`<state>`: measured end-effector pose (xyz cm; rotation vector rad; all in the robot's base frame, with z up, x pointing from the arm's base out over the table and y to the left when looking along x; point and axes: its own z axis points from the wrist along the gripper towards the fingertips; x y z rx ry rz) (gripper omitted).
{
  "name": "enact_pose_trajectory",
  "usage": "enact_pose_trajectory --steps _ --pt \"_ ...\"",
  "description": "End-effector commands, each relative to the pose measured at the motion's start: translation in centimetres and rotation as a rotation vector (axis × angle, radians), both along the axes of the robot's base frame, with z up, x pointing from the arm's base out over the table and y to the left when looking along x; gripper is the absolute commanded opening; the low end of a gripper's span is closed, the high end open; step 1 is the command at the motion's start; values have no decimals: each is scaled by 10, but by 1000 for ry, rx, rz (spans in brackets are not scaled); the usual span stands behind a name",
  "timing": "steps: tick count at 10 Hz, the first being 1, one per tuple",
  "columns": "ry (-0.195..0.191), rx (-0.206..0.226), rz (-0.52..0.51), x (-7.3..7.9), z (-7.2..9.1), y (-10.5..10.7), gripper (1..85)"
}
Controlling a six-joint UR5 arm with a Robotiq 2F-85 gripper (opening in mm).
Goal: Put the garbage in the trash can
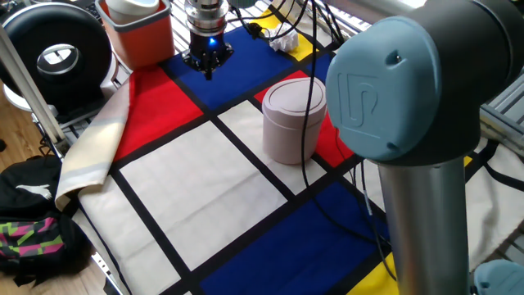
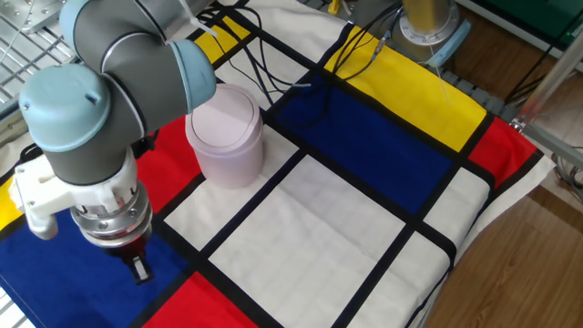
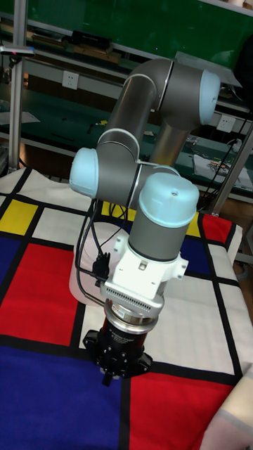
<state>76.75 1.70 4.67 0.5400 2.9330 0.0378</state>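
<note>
The garbage [image 1: 284, 39], a crumpled white tissue wad, lies at the far edge of the cloth where blue meets yellow. The trash can [image 1: 293, 119] [image 2: 226, 133], pale pink with a rounded swing lid, stands upright on a white panel mid-table. My gripper [image 1: 209, 70] [image 2: 138, 269] [image 3: 108, 377] points straight down over the blue panel, left of the garbage and well apart from it. Its fingers are together with nothing between them. In the other fixed view the arm hides the garbage. The tall fixed view shows a large part of the trash can [image 3: 81, 275] behind the arm.
A red-orange square bin [image 1: 139, 31] with a white insert stands just left of the gripper. Black cables [image 1: 315, 98] drape over the can and the far cloth. The arm's big grey-blue elbow [image 1: 426, 90] fills the right foreground. A folded cloth edge [image 1: 90, 156] hangs off the left.
</note>
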Motion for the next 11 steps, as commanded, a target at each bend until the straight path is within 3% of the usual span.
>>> enact_pose_trajectory --steps 1,3,5,9,11 --pt "-31 4 -21 8 3 -2 10" --pt "-7 -6 24 2 1 -2 10" --pt "25 13 86 -6 0 5 10" --pt "68 37 172 -9 19 -51 10" --pt "66 38 211 -11 20 -79 10"
